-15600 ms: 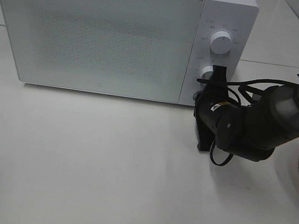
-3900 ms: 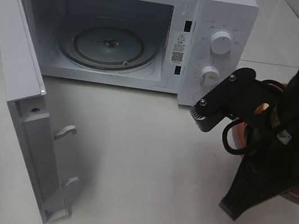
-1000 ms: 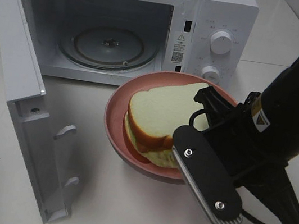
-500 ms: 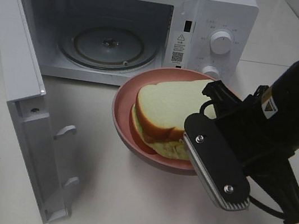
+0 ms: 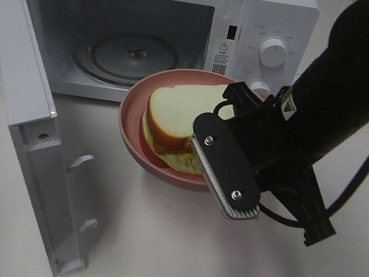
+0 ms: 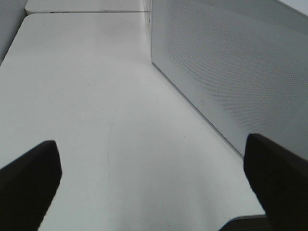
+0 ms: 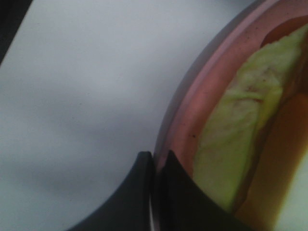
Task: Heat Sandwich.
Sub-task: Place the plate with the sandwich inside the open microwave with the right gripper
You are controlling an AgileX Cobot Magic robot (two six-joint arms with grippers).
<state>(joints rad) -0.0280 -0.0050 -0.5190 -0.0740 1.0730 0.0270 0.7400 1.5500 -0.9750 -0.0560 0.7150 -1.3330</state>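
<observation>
The pink plate (image 5: 128, 111) carrying the sandwich (image 5: 175, 111) is now sitting further left than half a second ago, nearer the mouth of the open microwave (image 5: 276, 23). The right gripper (image 7: 155, 166) is pinching its jaws closed on the plate's rim, with the sandwich's yellow-green filling lying just inside the grip, and the sandwich is resting on the plate in front of the cavity, not yet over the glass turntable (image 5: 133, 53). The left gripper (image 6: 150, 144) is hanging with its fingers spread wide and gripping nothing, over the white table (image 5: 153, 246) beside the outer face of the swung-open door (image 5: 19, 95).
</observation>
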